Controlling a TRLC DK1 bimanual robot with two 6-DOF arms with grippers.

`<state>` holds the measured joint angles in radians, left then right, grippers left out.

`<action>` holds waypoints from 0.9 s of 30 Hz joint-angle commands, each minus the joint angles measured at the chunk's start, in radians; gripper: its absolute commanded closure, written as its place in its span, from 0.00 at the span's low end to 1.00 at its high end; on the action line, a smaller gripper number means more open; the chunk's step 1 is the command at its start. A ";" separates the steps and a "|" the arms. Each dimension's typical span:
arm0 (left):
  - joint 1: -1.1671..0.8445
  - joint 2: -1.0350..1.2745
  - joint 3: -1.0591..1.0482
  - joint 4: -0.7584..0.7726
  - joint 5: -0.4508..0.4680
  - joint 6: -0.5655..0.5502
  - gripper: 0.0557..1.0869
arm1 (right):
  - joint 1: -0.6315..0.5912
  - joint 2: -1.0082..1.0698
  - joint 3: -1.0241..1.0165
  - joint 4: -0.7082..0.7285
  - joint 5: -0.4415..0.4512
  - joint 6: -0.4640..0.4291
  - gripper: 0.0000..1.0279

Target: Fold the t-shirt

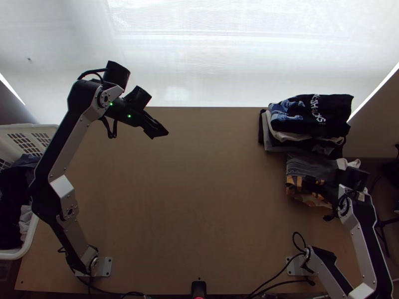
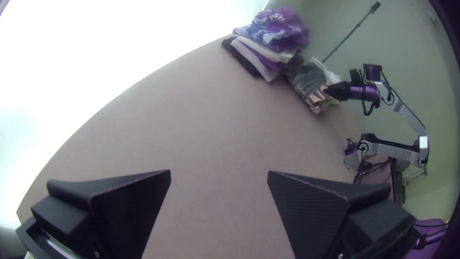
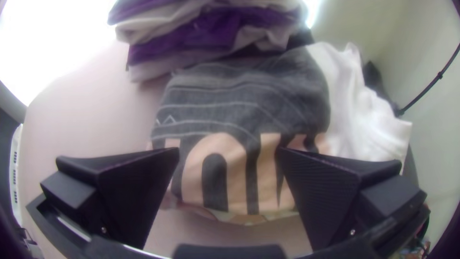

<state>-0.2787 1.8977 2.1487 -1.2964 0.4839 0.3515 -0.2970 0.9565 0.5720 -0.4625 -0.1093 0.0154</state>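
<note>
"T-shirt (image 3: pixel 249 108): where, and why?"

"Left to right, we find a clothes basket (image 1: pixel 42 130), our left gripper (image 2: pixel 219 175) spread wide, then the T-shirt, bunched up beside a pile (image 1: pixel 319 114), seemingly to free folding room. Our right gripper (image 3: pixel 227 151), fingers apart, hangs over it."

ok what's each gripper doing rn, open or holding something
Left gripper: open, empty, above the bare table.
Right gripper: open, nothing between its fingers, over the grey-and-white shirt.
</note>
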 commanded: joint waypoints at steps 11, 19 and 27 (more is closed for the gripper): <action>-0.007 0.031 0.076 -0.017 -0.001 -0.009 0.05 | 0.022 0.222 -0.003 -0.156 -0.004 -0.005 0.06; -0.005 0.032 0.080 -0.018 -0.001 -0.013 0.05 | 0.024 0.041 0.270 -0.311 -0.066 0.006 0.06; -0.005 0.029 0.082 -0.018 -0.001 -0.026 0.05 | -0.152 0.326 0.374 -0.261 -0.075 -0.029 0.06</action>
<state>-0.2844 1.9285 2.2272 -1.3148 0.4835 0.3363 -0.3302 1.0981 0.8520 -0.7429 -0.1658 0.0139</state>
